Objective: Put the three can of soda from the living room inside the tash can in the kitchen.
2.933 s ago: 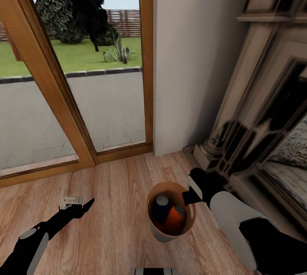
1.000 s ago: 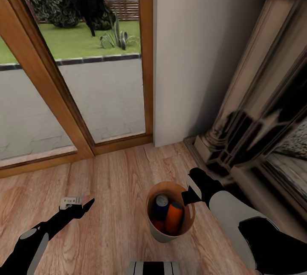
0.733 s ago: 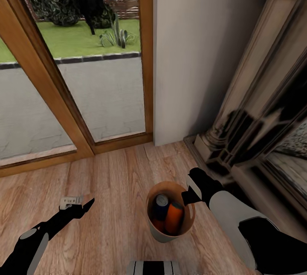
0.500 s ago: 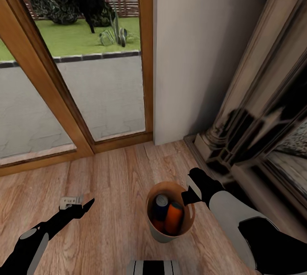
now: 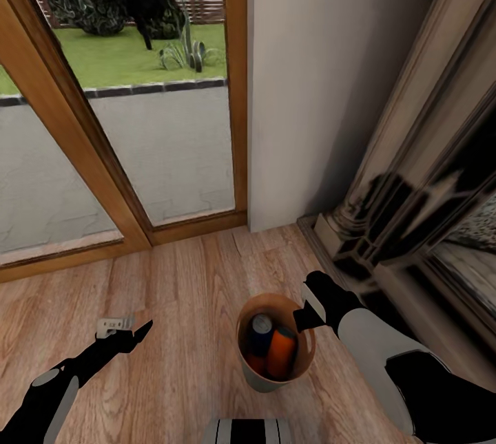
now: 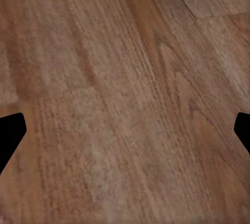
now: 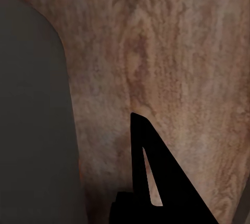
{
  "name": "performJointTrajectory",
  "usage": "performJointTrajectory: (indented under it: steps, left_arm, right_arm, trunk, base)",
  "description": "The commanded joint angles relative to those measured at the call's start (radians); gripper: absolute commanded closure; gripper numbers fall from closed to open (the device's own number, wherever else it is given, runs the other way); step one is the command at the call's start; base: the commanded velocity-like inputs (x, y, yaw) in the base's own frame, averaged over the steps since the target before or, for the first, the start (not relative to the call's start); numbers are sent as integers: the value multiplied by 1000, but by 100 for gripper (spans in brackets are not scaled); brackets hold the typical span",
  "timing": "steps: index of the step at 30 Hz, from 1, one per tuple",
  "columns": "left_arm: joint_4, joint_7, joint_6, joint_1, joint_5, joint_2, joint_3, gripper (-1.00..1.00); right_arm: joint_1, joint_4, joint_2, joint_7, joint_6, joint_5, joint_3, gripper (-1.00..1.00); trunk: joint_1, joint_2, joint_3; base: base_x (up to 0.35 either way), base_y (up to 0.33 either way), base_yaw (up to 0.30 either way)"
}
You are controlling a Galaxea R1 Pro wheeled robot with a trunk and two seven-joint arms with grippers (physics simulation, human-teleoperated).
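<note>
Wood-framed glass doors [image 5: 124,113] fill the wall ahead, with paving, grass and dark shrubs outside. To their right runs a pale wall [image 5: 317,79], and beyond that the ornate dark fireplace [image 5: 420,189] climbs along the right side. A wood floor [image 5: 186,306] stretches below them all.

On that floor, close in front of the robot, stands the tash can [image 5: 256,376], upright, pale outside and coppery within. The right gripper [image 5: 303,316] sits at its rim on the fireplace side; one dark finger [image 7: 148,172] shows in the right wrist view beside the bin's grey wall, and it looks clamped on the rim, though I cannot tell for sure.

The left gripper [image 5: 127,330] hangs over bare boards well to the bin's left, its fingers [image 6: 10,133] spread wide with nothing between them.

Inside the bin an orange can [image 5: 281,352] leans beside a dark blue can [image 5: 260,335] with a silvery top. A sliver of orange lower down may be a third can.
</note>
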Motion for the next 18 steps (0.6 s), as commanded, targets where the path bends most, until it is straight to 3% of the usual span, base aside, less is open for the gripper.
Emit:
performJointTrajectory:
  steps: [1, 18]
  left_arm:
    - [0, 0, 0, 0, 0, 0, 0, -100]
    - [1, 0, 0, 0, 0, 0, 0, -100]
  right_arm:
    - [0, 0, 0, 0, 0, -23, -2, 100]
    - [0, 0, 1, 0, 0, -23, -2, 100]
  trunk:
    - [0, 0, 0]
    - [1, -1, -8]
  base:
    - [0, 0, 0]
    - [0, 0, 0]
